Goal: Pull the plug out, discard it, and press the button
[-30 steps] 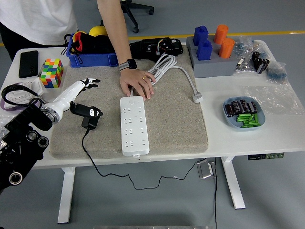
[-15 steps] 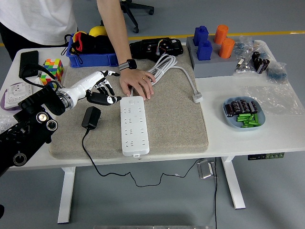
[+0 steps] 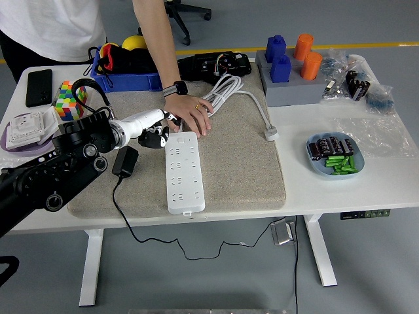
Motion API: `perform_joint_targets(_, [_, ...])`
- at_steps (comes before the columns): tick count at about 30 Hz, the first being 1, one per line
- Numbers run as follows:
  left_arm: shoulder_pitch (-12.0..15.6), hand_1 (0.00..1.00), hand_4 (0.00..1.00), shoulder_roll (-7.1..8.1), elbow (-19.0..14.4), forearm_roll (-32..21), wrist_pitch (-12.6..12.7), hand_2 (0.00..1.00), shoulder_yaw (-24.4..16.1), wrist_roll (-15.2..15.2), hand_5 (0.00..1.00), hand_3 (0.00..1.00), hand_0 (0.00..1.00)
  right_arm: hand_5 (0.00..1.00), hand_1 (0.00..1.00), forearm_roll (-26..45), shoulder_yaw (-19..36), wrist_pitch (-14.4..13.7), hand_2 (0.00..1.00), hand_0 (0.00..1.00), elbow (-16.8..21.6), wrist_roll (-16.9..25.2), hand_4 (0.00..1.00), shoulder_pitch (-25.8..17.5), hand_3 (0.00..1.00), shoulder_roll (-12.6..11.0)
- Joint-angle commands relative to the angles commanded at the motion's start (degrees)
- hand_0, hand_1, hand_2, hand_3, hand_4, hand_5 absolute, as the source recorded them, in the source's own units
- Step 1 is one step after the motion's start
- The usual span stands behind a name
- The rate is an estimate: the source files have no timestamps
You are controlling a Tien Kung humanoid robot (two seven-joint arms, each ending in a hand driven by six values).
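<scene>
A white power strip (image 3: 183,171) lies lengthwise on the grey mat (image 3: 242,170). The black plug adapter (image 3: 124,161) lies loose on the mat to the strip's left, its black cord trailing off the near edge. My left hand (image 3: 159,135) sits at the strip's far left corner, fingers curled down, holding nothing. A person's hand (image 3: 188,116) presses on the strip's far end, right beside mine. The right arm is out of view.
A coiled white cable (image 3: 229,88) lies behind the strip. A blue bin (image 3: 124,72), a colour cube (image 3: 65,98) and a phone (image 3: 39,87) stand far left. At right are a grey block with blue and orange cylinders (image 3: 291,65) and a plate of batteries (image 3: 335,157).
My left hand let go of the black adapter, which now lies on the mat, and moved right to the strip's far corner. Its fingers drew in. The person's hand stayed put.
</scene>
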Motion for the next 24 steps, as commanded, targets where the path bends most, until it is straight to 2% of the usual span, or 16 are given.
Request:
perform_joint_targets(5, [-1.5, 0.023, 0.002, -1.04, 1.7, -0.9, -0.6, 0.104, 2.4, 1.2, 0.002, 0.801, 0.057, 0.626, 0.701, 0.1, -0.3, 0.0, 0.717, 0.752, 0.0, 0.0, 0.773, 0.0, 0.73, 0.0])
perform_joint_targets(13, [-2.2, 0.021, 0.002, -1.51, 4.1, -2.5, -0.8, 0.103, 5.5, 1.4, 0.002, 0.798, 0.056, 0.627, 0.694, 0.1, -0.7, 0.0, 0.715, 0.752, -0.1, 0.0, 0.773, -0.1, 0.73, -0.1])
perform_joint_targets(24, [-3.3, 0.019, 0.002, -2.65, 6.9, -2.8, -0.2, 0.103, 6.8, 1.6, 0.002, 0.798, 0.053, 0.628, 0.694, 0.1, -0.8, 0.0, 0.716, 0.752, -0.1, 0.0, 0.773, 0.0, 0.729, -0.1])
